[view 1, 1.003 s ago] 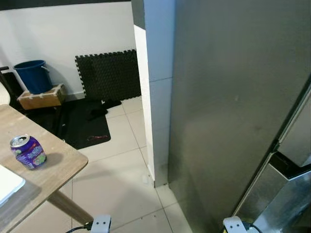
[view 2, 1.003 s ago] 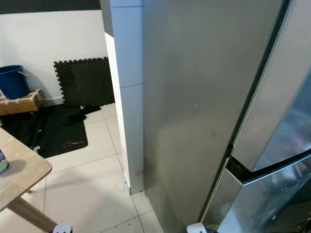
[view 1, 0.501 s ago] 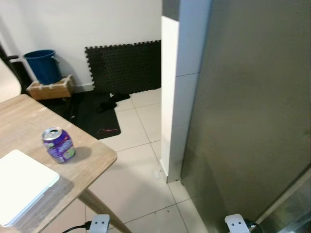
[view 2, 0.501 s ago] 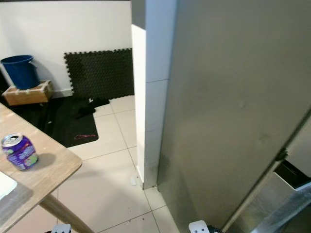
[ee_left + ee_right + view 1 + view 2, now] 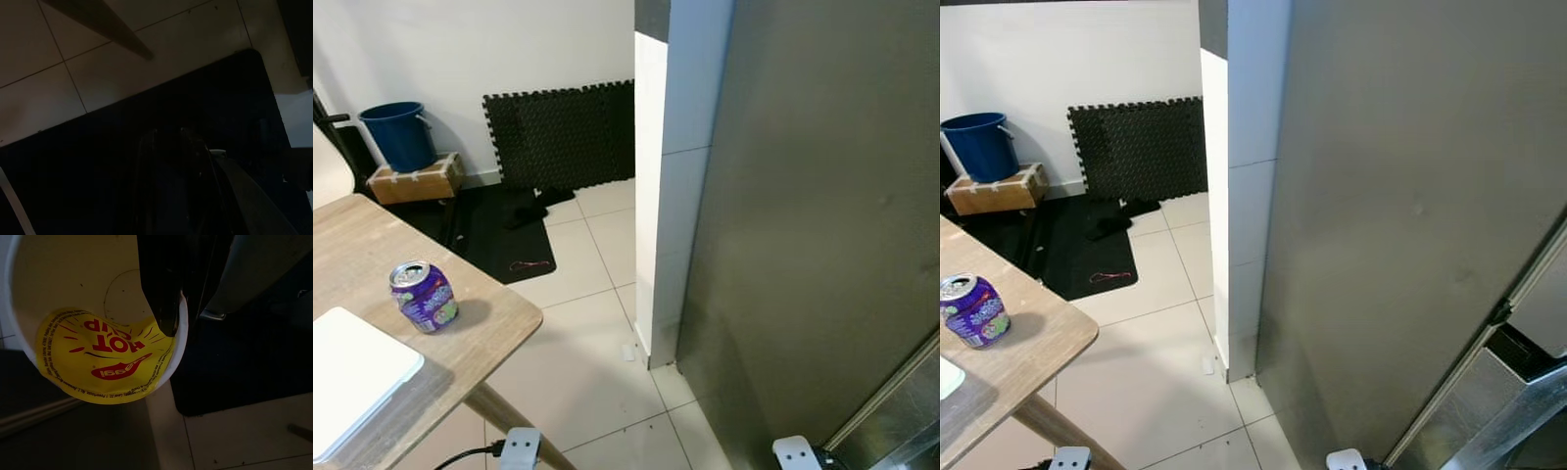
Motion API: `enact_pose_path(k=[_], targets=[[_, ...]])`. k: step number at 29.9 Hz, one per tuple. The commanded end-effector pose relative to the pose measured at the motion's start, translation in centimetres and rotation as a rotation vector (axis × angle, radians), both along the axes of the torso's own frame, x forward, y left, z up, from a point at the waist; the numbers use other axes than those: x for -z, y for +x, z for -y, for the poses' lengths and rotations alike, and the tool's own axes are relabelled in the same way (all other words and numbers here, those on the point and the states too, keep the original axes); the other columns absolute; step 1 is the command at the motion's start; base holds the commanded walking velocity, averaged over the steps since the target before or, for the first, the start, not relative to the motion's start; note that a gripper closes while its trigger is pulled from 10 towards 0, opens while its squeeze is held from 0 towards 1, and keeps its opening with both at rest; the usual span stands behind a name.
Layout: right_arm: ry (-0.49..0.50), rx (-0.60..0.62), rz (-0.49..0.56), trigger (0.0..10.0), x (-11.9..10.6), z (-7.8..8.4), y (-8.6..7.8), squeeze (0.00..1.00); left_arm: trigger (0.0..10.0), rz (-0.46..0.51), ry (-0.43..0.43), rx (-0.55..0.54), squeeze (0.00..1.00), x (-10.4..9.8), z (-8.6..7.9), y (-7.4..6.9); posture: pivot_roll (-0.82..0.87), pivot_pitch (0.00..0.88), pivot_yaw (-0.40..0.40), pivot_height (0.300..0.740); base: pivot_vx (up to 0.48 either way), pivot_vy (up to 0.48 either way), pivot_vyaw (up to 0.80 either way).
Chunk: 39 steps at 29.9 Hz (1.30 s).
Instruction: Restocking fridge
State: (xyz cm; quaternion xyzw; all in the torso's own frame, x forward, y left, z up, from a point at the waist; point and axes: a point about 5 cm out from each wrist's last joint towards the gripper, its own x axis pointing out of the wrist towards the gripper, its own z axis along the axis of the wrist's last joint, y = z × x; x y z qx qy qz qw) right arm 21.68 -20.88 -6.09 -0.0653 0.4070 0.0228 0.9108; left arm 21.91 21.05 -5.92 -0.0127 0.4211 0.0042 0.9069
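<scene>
My right hand grips a yellow-lidded cup low beside the steel fridge, my left hand hangs in shade, fingers impossible to judge, and a purple can stands on the wooden surface

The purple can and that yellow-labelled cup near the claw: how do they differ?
The purple can stands upright on the wooden table, untouched; the cup is gripped at its rim by the right claw. The can is purple and metallic with an opened top; the cup is white with a yellow and red label. Both are round food or drink containers.
</scene>
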Motion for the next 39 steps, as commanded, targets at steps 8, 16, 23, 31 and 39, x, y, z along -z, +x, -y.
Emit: enact_pose_path(k=[8, 16, 23, 31, 39], targets=[[0.022, 0.064, -0.043, 10.0, 0.9, 0.4, -1.7, 0.00, 10.0, -0.031, 0.031, 0.048, 0.00, 0.3, 0.0, -0.3, -0.04, 0.085, 0.049, 0.740, 0.000, 0.000, -0.46], [0.018, 0.085, -0.040, 10.0, 0.8, 1.0, -1.8, 0.00, 10.0, -0.018, 0.034, 0.065, 0.00, 0.1, 0.3, 0.0, -0.04, 0.084, 0.051, 0.740, 0.000, 0.000, -0.80], [0.017, 0.095, -0.036, 10.0, 0.8, 1.1, -1.7, 0.00, 10.0, -0.015, 0.034, 0.065, 0.00, 0.1, 0.3, 0.0, -0.05, 0.087, 0.053, 0.740, 0.000, 0.000, -0.80], [0.015, 0.096, -0.032, 10.0, 0.7, 1.3, -1.6, 0.00, 10.0, -0.015, 0.040, 0.063, 0.00, 0.2, 0.1, -0.2, -0.05, 0.088, 0.051, 0.740, 0.000, 0.000, -0.80], [0.017, 0.099, -0.032, 10.0, 0.7, 1.2, -1.6, 0.00, 10.0, -0.015, 0.045, 0.072, 0.00, 0.2, 0.2, -0.3, -0.05, 0.090, 0.053, 0.740, 0.000, 0.000, -0.80]])
